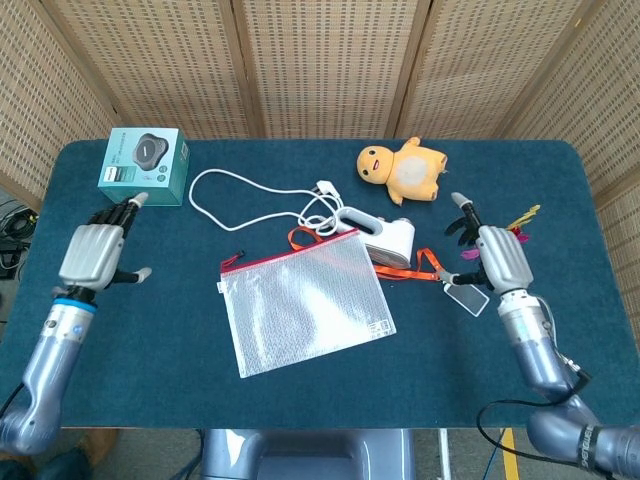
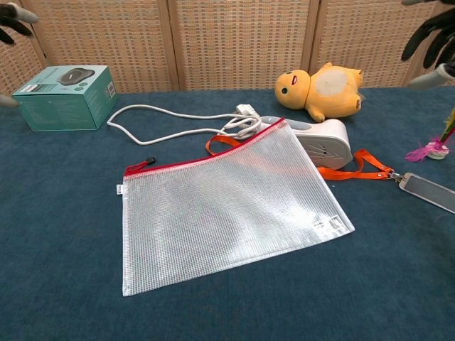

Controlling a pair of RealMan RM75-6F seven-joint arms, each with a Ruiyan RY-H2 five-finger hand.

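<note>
A clear mesh zip pouch [image 1: 303, 309] [image 2: 227, 207] with a red zipper edge lies flat on the blue table, free of both hands. My left hand [image 1: 95, 252] hovers at the table's left side, fingers spread, holding nothing; only its fingertips [image 2: 13, 14] show in the chest view. My right hand [image 1: 495, 253] is raised at the right side, fingers apart and empty, near the badge holder [image 1: 466, 298]. In the chest view it shows only at the top right corner [image 2: 430, 32].
A teal box [image 1: 145, 165] stands at the back left. A white cable [image 1: 255, 195] loops to a white device [image 1: 385, 234] with an orange lanyard [image 2: 352, 165]. A yellow plush toy [image 1: 402, 167] lies at the back. A pink feathered toy [image 1: 510, 232] sits at the right.
</note>
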